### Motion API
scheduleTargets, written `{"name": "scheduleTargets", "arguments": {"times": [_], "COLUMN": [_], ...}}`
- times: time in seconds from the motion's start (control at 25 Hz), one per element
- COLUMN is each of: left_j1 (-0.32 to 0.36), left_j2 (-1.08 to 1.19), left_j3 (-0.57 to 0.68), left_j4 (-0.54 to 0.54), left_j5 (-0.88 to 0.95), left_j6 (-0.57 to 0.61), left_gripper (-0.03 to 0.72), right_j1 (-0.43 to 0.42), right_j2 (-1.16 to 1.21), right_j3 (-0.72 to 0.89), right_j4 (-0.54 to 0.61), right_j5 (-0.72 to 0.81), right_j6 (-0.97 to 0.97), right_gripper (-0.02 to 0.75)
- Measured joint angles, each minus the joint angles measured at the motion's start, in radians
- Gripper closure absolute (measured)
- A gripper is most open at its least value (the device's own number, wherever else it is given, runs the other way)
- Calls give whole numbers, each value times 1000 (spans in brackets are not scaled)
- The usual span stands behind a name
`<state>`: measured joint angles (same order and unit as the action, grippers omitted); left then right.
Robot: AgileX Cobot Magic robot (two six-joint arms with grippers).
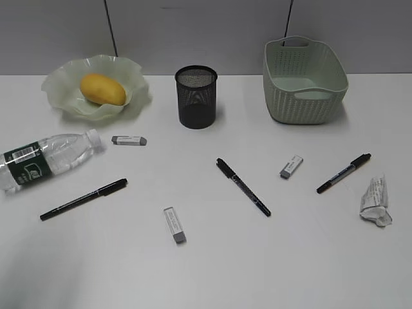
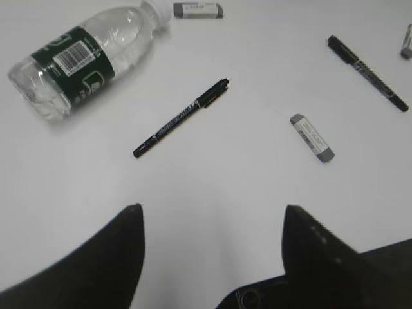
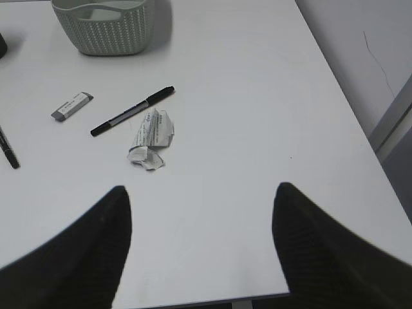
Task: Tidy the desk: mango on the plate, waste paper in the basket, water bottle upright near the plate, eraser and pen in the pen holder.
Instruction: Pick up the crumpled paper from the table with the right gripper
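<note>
The mango (image 1: 103, 89) lies in the plate (image 1: 61, 80) at the desk's (image 1: 212, 270) back left. The water bottle (image 1: 48, 159) (image 2: 84, 58) lies on its side in front of the plate. Three pens (image 1: 84, 199) (image 1: 243, 187) (image 1: 344, 172) and three erasers (image 1: 129, 140) (image 1: 174, 225) (image 1: 291, 167) are scattered flat. The waste paper (image 1: 376, 201) (image 3: 150, 138) sits at the right. The pen holder (image 1: 196, 96) and basket (image 1: 302, 103) stand at the back. My left gripper (image 2: 212, 209) hangs open above bare desk near a pen (image 2: 181, 118). My right gripper (image 3: 199, 188) is open over the front right edge.
A grey wall runs behind the desk. In the right wrist view the desk's right edge (image 3: 341, 84) and front edge (image 3: 212, 299) are close, with a grey wall beyond the right edge. Neither arm shows in the exterior view.
</note>
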<state>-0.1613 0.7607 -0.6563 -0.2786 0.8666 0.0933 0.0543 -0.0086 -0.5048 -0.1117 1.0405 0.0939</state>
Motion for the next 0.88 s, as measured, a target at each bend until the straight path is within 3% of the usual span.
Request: {"name": "scheduleTargets", "arguments": {"times": [0.2,0.52,0.88], "left_j1": [0,0,0], "left_j2": [-276,-568,-590], "left_j3": [103,109,109], "left_j4": [4,53,134], "left_j5": [-14,63,59], "left_j6": [0,-1,-3], "left_gripper": [185,197,226], "right_j1": [0,0,0], "right_j2": [4,205,712], "right_j3": [0,-21,-31], "right_j4": [3,-10,-55], "right_j5": [0,-47,-387], "right_j6": [0,0,62], "right_gripper": [195,195,195]}}
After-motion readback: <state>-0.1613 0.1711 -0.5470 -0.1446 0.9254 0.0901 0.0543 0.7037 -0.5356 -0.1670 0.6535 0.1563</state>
